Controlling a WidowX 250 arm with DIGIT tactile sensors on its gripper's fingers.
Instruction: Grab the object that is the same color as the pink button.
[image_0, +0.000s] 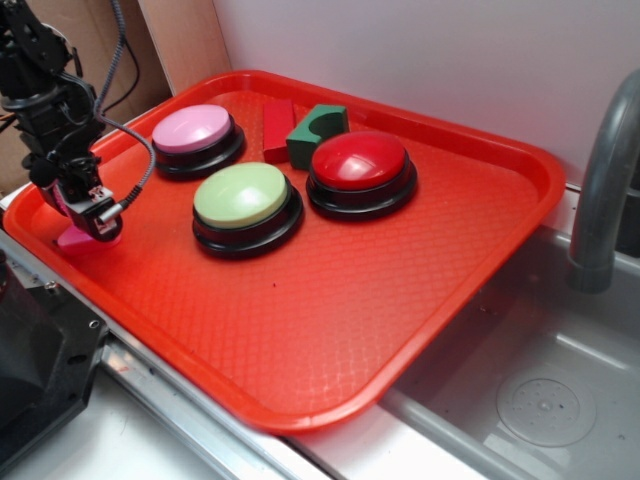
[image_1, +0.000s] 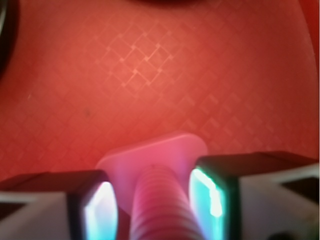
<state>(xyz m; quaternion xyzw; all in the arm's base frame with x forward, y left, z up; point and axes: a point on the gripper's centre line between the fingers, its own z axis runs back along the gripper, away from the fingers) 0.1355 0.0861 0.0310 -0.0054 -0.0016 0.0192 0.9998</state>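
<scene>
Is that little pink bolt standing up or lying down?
Standing up: the pink bolt rests on its flat base on the tray, ribbed shaft rising between the hand's fingers.

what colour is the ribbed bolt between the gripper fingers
Bright pink ribbed plastic toy bolt; wrist view shows it best.

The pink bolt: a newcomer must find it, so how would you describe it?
On the red tray, look at the near-left corner beneath the gripper. The pink bolt stands there, ribbed shaft on a flat base, much smaller than the three domed buttons.
</scene>
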